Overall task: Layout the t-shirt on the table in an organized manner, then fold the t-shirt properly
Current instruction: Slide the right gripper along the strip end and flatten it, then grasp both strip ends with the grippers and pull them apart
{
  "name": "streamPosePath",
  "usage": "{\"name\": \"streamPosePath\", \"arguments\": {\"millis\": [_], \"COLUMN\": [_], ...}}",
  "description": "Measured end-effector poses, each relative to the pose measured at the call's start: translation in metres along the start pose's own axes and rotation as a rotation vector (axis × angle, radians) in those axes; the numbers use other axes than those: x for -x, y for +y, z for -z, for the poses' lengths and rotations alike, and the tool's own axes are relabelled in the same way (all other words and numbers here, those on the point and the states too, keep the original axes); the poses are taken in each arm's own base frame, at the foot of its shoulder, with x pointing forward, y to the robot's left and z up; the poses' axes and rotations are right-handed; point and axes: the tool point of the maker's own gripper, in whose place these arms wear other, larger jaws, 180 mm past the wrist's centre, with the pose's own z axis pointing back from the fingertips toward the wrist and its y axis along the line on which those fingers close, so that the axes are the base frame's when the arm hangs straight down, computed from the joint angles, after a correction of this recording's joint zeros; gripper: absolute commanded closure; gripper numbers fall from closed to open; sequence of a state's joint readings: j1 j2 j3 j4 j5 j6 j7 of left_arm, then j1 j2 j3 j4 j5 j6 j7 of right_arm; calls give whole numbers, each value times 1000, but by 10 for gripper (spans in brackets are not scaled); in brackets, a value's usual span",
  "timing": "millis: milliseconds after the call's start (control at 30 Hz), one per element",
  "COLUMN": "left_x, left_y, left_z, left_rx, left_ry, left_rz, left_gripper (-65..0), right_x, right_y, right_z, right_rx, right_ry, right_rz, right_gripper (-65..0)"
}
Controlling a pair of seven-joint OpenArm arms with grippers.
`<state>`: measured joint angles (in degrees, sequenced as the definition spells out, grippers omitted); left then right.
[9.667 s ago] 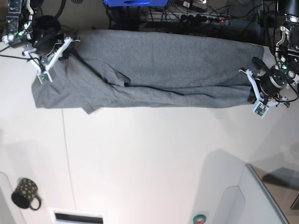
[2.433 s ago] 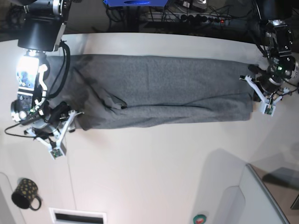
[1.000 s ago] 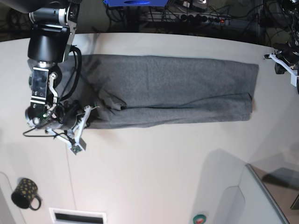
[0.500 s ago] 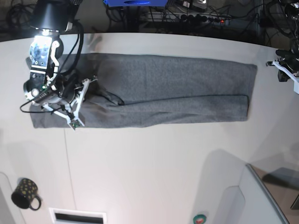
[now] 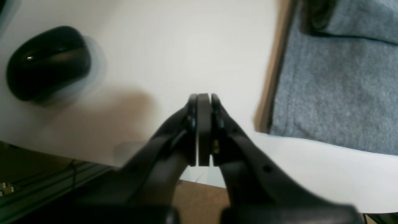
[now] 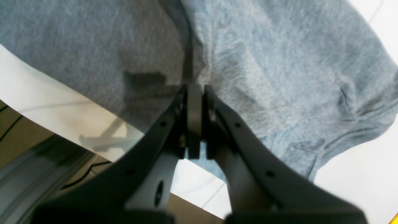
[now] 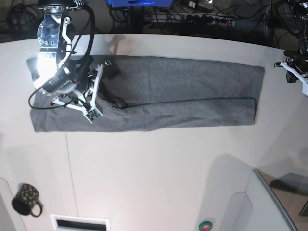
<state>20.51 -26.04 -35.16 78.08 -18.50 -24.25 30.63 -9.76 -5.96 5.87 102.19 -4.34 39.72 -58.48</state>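
T-shirt (image 7: 163, 94) lies flat on the white bench (image 7: 154, 168), folded lengthwise into a long grey band running across the far half of the top, its long edges roughly parallel to the far rim. One lengthwise fold edge shows as a dark line through the middle of the band. Band's end on the base view's right is square and tidy; the end on that view's left is wider, with a rumpled pucker near the fold line. Right claw (image 6: 195, 90) hangs over that wider end, arm reaching in from the far corner; in the right wrist view its jaws are pressed together, grey cloth (image 6: 264, 77) directly below and a sleeve hem visible toward the near edge. Whether the tips touch the fabric cannot be told. Left claw (image 5: 203, 99) is well off the shirt, at the bench's edge on the base view's right; jaws clenched flat against each other, empty. Under it in the left wrist view: bare white surface, a black computer mouse (image 5: 48, 62) off to one side, the shirt's grey end off to the other. Dotted black mug (image 7: 26, 199) sits at the near corner on the base view's left, well apart from the shirt.
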Motion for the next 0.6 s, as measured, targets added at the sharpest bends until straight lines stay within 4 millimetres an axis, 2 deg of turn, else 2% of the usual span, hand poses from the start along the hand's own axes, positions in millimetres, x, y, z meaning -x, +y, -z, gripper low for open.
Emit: {"name": "streamPosePath", "arguments": {"millis": [200,433,600], "left_x": [1,-4,-3], "left_y": [-1,0,11], "left_z": [0,2,8], "left_rx": [1,-4,-79], "left_ry": [1,-8,41], "left_rz": [-2,2,110], "left_gripper": [0,0,0], "right_x": [15,31,53], "right_y": [24,28,41], "right_z": [5,6,24], "right_rx": [-55,-64,-123], "right_ry": [31,65,139], "right_rz": [-18,-14,1], "right_gripper": [-11,-11,-15]}}
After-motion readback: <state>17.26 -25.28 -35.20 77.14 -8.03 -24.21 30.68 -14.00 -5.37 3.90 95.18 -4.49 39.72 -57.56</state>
